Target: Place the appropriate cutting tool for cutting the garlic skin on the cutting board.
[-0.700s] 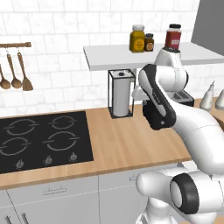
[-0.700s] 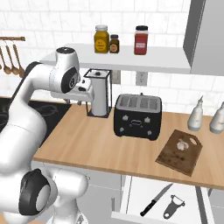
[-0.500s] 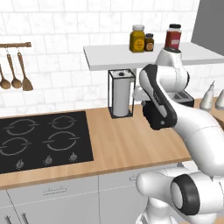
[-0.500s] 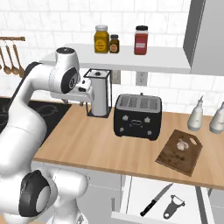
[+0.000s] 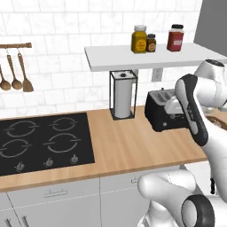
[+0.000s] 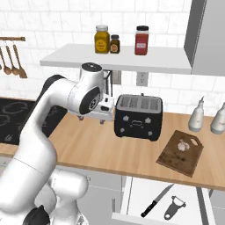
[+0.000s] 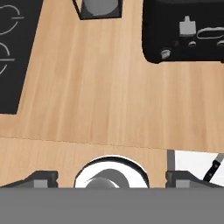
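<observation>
gripper: the two dark finger tips (image 7: 112, 179) sit way out at the bottom corners of the hand view, so it's spread wide, nothing between them, touching nothing, just hanging above bare light wood counter (image 7: 100, 92)

arm: the white Franka arm with dark joints (image 6: 83, 94) is bent up over the counter, and the hand itself is partly tucked behind the arm in the left base view, but the right one shows the two finger tips apart below it

cutting tool: small slim knife with a black handle and pale blade (image 6: 156, 201), lying at a slant in the open white drawer (image 6: 132, 197) below the counter edge, tip toward the counter; the hand view catches just a dark sliver of it (image 7: 212, 169) at the right edge, cut off by the frame

next to it: a grey metal peeler (image 6: 175, 208) lies just beside the knife in the same drawer, apart from it

cutting board: flat dark brown wooden board with angled corners (image 6: 176, 156), on the counter above the drawer, right of the toaster, turned at an angle

garlic: small whitish-pink bulb (image 6: 182, 143) sitting on the board, toward its back end; too small to make out skin detail

toaster: black four-slot toaster (image 6: 138, 116) mid counter, just beside the arm's wrist; in the left base view the arm covers its right part

further back: two pale grey bottle-shaped shakers (image 6: 196, 116) by the wall behind the board, the right one cut off by the frame
</observation>
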Robot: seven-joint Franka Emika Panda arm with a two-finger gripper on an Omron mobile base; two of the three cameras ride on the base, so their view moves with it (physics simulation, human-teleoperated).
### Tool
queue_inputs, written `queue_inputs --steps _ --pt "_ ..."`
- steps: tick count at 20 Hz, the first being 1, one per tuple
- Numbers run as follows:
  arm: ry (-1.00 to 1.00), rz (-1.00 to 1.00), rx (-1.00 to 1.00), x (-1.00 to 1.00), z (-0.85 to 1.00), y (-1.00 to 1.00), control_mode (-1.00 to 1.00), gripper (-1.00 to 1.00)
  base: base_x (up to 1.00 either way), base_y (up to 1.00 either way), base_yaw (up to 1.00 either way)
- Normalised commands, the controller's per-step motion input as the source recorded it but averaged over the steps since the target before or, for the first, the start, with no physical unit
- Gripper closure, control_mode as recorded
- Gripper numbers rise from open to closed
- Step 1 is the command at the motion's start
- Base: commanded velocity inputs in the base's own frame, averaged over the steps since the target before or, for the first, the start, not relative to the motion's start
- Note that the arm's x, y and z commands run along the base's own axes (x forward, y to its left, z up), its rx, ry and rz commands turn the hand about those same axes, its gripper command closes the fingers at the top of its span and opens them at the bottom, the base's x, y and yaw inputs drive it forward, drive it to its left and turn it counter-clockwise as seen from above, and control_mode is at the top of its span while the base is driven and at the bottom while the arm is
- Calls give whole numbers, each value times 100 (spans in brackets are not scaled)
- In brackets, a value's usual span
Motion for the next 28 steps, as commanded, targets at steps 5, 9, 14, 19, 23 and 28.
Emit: queue_inputs --steps 5,9,14,19,23,28 --pt "0 0 0 -41 -48 -100 -100 -100 0 0 0" --pt "3 0 0 -36 -51 -100 -100 -100 0 0 0" --pt "6 0 0 -48 -52 -100 -100 -100 0 0 0" --pt "7 -1 0 -37 -59 -84 -100 -100 0 0 0" --pt "15 -1 0 -6 -56 -61 -100 -100 0 0 0" --pt "5 0 0 -14 -43 -44 -100 -100 0 0 0"
